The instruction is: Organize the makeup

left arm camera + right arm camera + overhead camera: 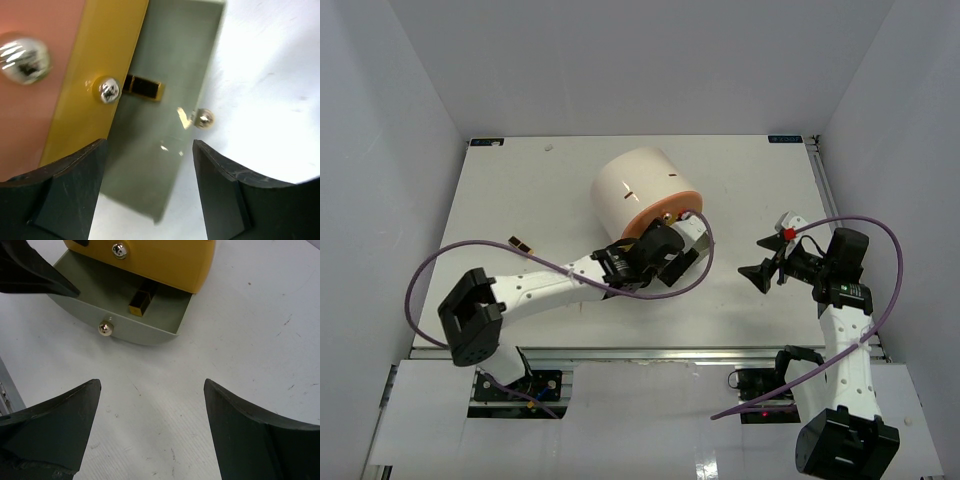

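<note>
The left gripper (148, 145) is hovering open and empty over the pulled-out grey drawer (165, 50), one of three, where one gold-and-black bar (143, 87) is lying. The right gripper (152, 385) is also standing open and empty, to the right. A second bar (520, 243) is lying on the tabletop (520, 190), left of the cylinder (640, 185).

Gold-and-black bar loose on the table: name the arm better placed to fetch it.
Left. The bar lies near the left arm; the left tool is open, empty; the right tool is far across.
</note>
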